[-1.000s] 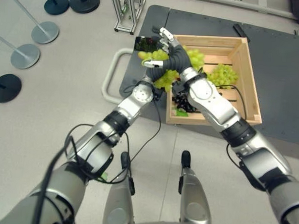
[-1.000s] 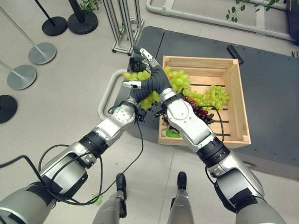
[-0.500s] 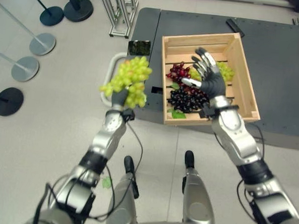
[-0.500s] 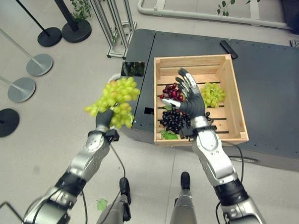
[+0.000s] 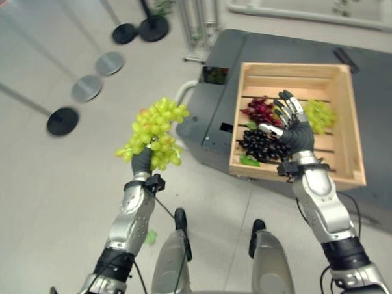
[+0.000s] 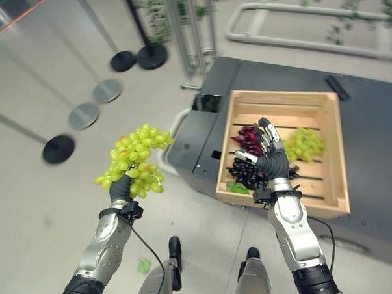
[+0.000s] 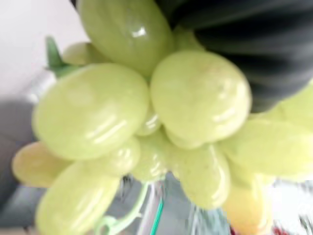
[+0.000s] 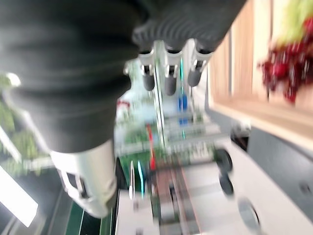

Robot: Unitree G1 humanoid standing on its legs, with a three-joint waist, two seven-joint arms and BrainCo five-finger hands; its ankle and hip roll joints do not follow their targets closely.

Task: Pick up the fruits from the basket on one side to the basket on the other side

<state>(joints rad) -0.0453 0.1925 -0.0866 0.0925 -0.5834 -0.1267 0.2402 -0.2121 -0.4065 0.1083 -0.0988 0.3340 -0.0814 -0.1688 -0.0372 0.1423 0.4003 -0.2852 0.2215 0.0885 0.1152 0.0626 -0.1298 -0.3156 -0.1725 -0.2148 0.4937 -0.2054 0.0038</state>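
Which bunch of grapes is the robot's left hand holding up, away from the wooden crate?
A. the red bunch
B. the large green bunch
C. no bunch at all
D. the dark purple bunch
B: the left hand grips the large green bunch over the floor, while the dark purple bunch and the red bunch lie in the wooden crate by the open right hand.

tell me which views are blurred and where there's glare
Right wrist view: heavily smeared, the wooden crate and red grapes streaked. Left wrist view: green grapes soft and too close, small glints on their skins. Left eye view: floor stand bases smeared; crate and right hand fairly crisp.
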